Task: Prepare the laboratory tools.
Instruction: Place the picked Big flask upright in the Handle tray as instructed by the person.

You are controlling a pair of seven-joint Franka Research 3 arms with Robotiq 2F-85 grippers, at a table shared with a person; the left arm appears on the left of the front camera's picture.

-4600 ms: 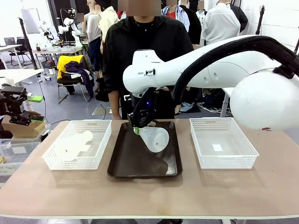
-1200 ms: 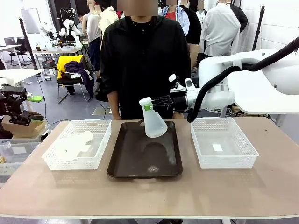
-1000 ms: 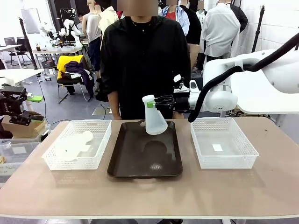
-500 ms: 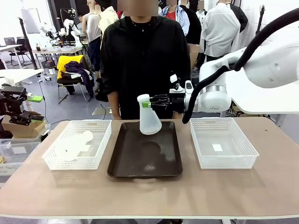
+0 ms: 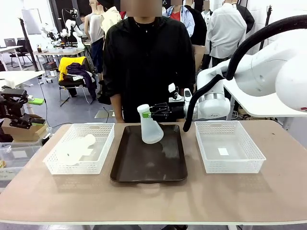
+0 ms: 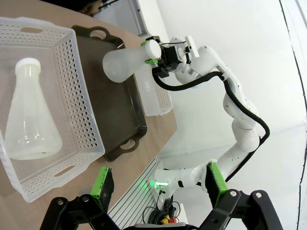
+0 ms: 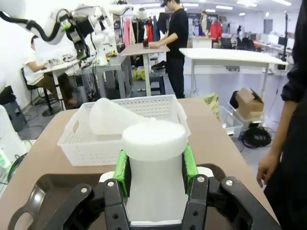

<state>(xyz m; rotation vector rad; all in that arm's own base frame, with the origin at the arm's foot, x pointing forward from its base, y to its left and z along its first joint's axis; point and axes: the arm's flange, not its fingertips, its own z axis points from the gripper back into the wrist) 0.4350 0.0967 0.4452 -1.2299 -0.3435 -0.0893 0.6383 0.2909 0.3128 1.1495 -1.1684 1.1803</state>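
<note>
Carrying one flask above the tray looks like the step in hand. It hangs upright over the tray's 12 o'clock end, seemingly clear of it. The next move, I judge, is to lower it level until the base sits flat, then let go. The right gripper is clamped on the neck, with its green pads just under the rim. The other flask lies on its side in the basket at 9 o'clock. The left gripper faces it, jaws wide and empty.
</note>
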